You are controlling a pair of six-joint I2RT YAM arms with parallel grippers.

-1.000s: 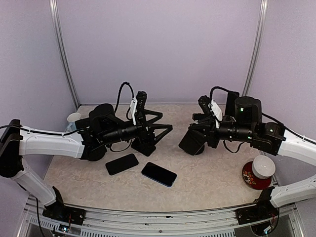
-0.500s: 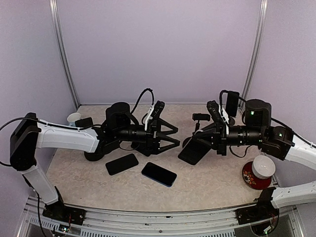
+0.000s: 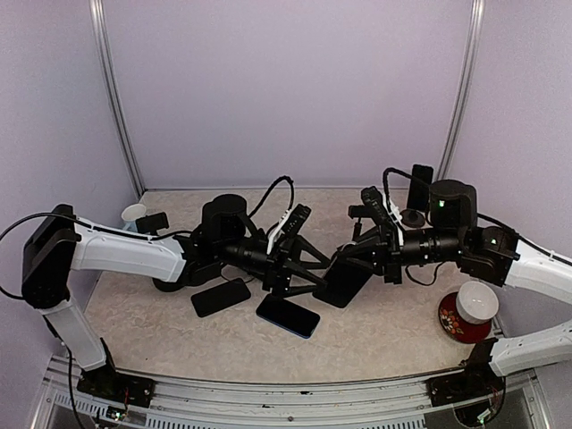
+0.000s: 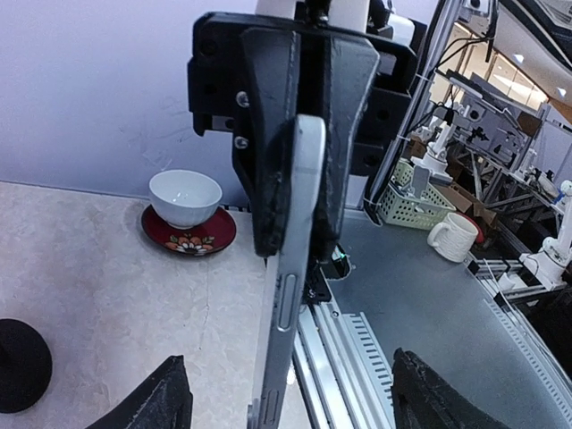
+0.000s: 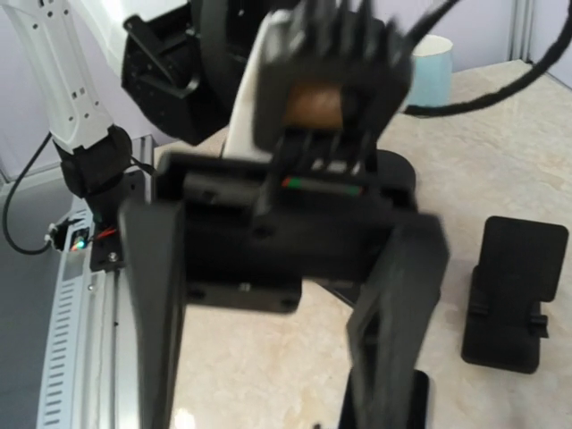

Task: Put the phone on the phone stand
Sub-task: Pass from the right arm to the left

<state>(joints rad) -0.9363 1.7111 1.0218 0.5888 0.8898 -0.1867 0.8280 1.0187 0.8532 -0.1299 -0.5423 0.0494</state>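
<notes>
My right gripper (image 3: 355,261) is shut on a dark phone (image 3: 343,284) and holds it in the air above the middle of the table. The left wrist view shows this phone (image 4: 288,295) edge-on, silver-rimmed, pinched between the right gripper's (image 4: 299,243) two black fingers. My left gripper (image 3: 327,273) faces it with its jaws wide open. Its fingertips (image 4: 152,402) stand on either side of the phone without touching it. A black phone stand (image 5: 511,304) sits on the table in the right wrist view. In the top view the left arm hides the stand.
Near the front lie a black phone (image 3: 220,297) and a blue phone (image 3: 288,315). A white bowl on a red saucer (image 3: 474,306) sits at the right. A pale cup (image 3: 134,213) stands back left. Another phone stands upright on a round-based holder (image 3: 419,191) at the back right.
The left arm has swung right and the right arm has brought the phone leftward, so the two grippers now meet. The left jaws now straddle the phone and have narrowed a little.
</notes>
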